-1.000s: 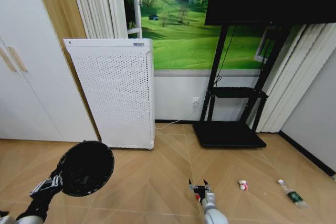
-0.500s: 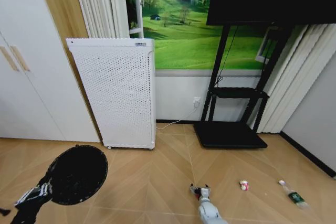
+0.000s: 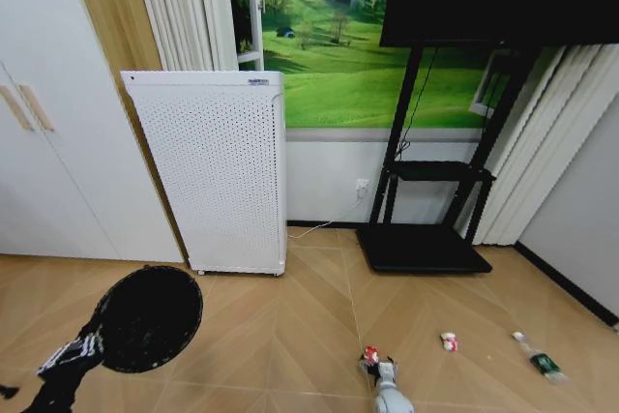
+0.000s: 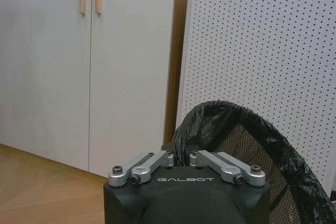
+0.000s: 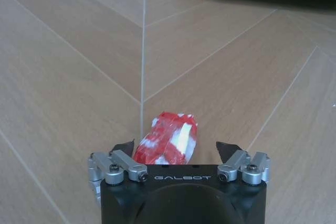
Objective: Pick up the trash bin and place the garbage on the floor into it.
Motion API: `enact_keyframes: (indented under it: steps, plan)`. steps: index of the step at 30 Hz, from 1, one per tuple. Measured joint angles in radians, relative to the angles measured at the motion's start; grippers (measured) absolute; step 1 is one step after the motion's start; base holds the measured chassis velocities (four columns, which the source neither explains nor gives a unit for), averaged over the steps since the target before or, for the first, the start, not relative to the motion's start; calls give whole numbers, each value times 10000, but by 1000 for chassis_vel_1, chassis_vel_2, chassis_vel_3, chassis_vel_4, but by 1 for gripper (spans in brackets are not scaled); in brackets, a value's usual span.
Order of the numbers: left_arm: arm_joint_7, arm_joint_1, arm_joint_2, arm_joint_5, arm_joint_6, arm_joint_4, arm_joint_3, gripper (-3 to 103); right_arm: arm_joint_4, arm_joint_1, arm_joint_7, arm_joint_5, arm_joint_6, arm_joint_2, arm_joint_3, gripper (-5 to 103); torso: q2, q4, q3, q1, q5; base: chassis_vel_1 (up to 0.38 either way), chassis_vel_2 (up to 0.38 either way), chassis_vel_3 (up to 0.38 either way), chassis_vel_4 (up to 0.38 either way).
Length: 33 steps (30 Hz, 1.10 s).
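My left gripper (image 4: 181, 157) is clamped on the bin (image 3: 147, 319) rim, held up near left; right gripper (image 5: 176, 149), jaws wide, straddles a red wrapper (image 5: 167, 139) on the floor, and crumpled foil may squirt out on closing.

- The trash bin (image 3: 147, 319) was black mesh, lined with a glossy black bag.
- A crumpled wrapper (image 5: 167, 139) was red, blotched with white.
- A second scrap (image 3: 448, 340) showed red and white.
- The clear bottle (image 3: 539, 359) carried a green label.
- The appliance (image 3: 215, 173) was white, dotted with fine perforations.
- The floor (image 3: 290, 336) was tan wood in a herringbone pattern.
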<state>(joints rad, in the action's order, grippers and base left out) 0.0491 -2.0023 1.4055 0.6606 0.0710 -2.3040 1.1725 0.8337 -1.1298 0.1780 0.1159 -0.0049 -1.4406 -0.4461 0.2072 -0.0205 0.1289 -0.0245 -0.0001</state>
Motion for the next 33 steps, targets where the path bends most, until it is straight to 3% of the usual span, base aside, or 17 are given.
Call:
enact_keyframes:
  steps: [2, 3, 5, 7, 16, 19, 22, 23, 33]
  plan:
    - [-4, -14, -6, 4, 1, -2, -1, 7, -165, 70, 23, -24, 0, -46, 3, 86, 0, 1, 0, 1, 2, 0, 0, 0, 0]
    - [-15, -22, -17, 11, 1, -4, 0, 7, -324, 139, 40, -49, 44, -85, 1, 76, 0, 1, 0, 0, 1, 0, 0, 0, 0]
    - [-27, -24, -29, 21, 2, -4, -1, 7, -415, 181, 42, -98, 126, -101, -3, 76, 1, 2, -1, 1, -1, 0, 0, 0, 0]
    - [-40, -27, -77, 61, 2, 15, 17, 7, -513, 209, 37, -187, 224, -106, -14, 59, 1, 2, -1, 1, 1, 0, 0, 0, 0]
    - [-99, 92, -164, 131, 11, 123, -5, 7, -350, 100, 39, -162, 266, -35, -68, 38, 1, -1, 1, 0, 1, 0, 0, 0, 0]
    - [-103, 132, -185, 221, 17, 165, -33, 7, 87, -124, 40, -29, 264, 47, -83, 22, 0, 0, 0, 0, 2, 0, 0, 0, 0]
    - [-127, 163, -216, 275, 21, 226, -45, 7, 437, -305, 28, 89, 241, 116, -79, 19, 1, 0, 0, 0, 3, 0, 0, 0, 0]
    - [-140, 216, -248, 318, 22, 305, -78, 7, 913, -623, 19, 199, 212, 260, -72, 10, 1, -1, 0, 0, 1, 0, 0, 0, 0]
    - [-202, 349, -313, 545, 100, 462, -261, 7, 1893, -1298, 87, 350, 209, 351, -310, 10, 1, 2, 0, 0, 4, 0, 0, 0, 0]
